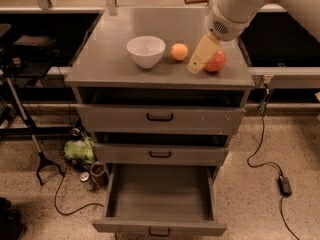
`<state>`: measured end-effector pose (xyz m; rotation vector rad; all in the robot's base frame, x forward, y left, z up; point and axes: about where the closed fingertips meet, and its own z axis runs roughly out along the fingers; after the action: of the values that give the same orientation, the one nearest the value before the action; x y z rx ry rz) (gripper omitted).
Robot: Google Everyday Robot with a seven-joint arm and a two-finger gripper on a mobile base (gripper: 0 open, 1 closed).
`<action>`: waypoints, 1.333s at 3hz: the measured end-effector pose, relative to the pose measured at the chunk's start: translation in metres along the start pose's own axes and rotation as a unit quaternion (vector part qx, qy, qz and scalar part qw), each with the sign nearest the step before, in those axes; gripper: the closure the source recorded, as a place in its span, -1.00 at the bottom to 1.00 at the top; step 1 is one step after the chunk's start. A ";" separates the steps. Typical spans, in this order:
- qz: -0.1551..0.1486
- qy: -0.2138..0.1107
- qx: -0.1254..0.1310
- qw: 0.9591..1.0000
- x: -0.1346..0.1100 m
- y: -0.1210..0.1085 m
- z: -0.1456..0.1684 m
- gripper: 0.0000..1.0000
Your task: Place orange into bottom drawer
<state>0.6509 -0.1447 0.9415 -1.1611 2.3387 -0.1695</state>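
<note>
The orange (pixel 179 51) is a small round yellow-orange fruit on the grey cabinet top (pixel 110 59), just right of a white bowl (pixel 146 51). The gripper (pixel 200 58) hangs from the white arm above the top, between the orange and a larger reddish-pink fruit (pixel 216 61), a little right of the orange and apart from it. It holds nothing. The bottom drawer (pixel 159 226) is pulled out wide open below, with nothing inside.
The two upper drawers (pixel 160 117) are slightly ajar. A black stand (pixel 30 134), a green bag (pixel 79 150) and cans (pixel 92 174) sit on the floor at left. A cable and power brick (pixel 284 184) lie on the floor at right.
</note>
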 end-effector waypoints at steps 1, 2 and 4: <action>-0.019 -0.020 -0.006 1.000 -0.012 -0.011 0.010 -1.00; -0.028 -0.044 -0.020 0.998 -0.025 -0.011 0.021 -1.00; -0.014 -0.057 -0.026 0.998 -0.032 -0.001 0.035 -1.00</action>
<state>0.6855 -0.1167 0.9242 -1.1980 2.2393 -0.0504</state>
